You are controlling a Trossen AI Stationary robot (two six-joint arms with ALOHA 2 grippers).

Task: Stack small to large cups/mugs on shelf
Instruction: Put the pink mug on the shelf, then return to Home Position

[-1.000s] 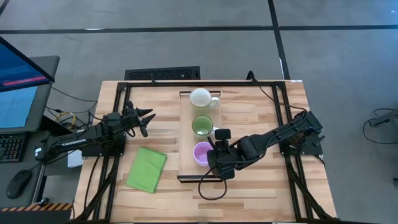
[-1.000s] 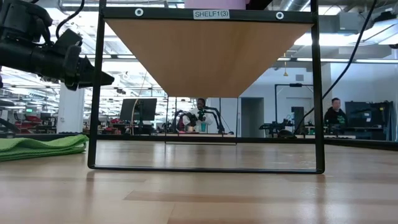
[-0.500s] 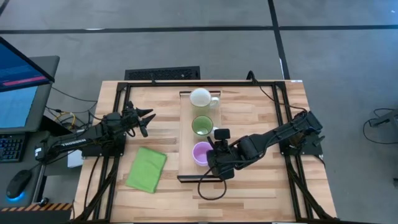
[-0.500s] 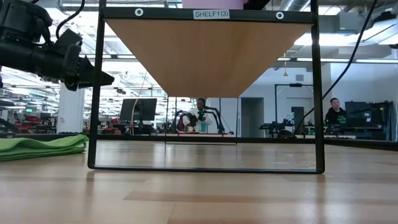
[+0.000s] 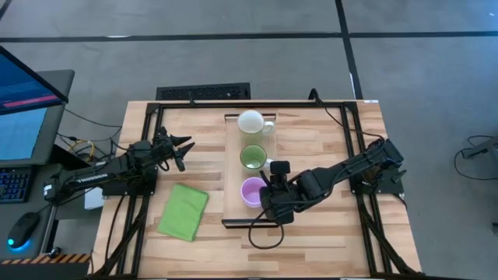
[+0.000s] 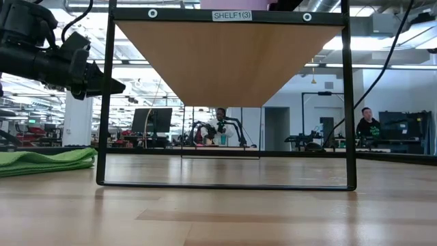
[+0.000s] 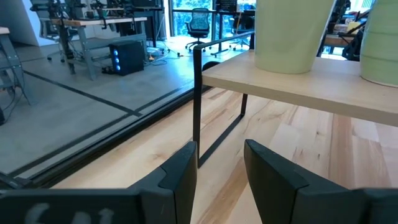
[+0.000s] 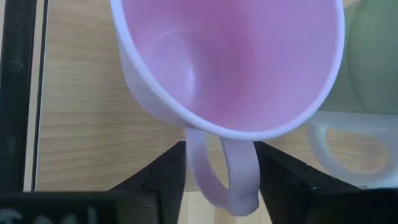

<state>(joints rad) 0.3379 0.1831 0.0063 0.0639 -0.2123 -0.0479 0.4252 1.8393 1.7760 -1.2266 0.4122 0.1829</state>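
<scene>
Three mugs stand in a row along the shelf (image 5: 230,167): the white mug (image 5: 251,122) at the far end, the green mug (image 5: 253,157) in the middle, the purple mug (image 5: 253,190) at the near end; none is nested in another, so the stacking looks not yet done. The right gripper (image 8: 221,171) sits at the purple mug's handle (image 8: 225,174), its fingers apart with the handle between them and gaps showing on both sides, so nothing is clamped; the green mug's handle lies just beside it. The left gripper (image 7: 219,168) hangs over the table near the far end of the shelf, fingers apart and empty, with a folded green cloth (image 5: 184,211) close by on the tabletop. The risks, as I judge them: a grip on the thin handle alone could let the mug swing or slip on lifting; closing off-centre could nudge the purple mug into the green one, or toward the shelf's near edge; a careless lift might catch the neighbouring handle.
</scene>
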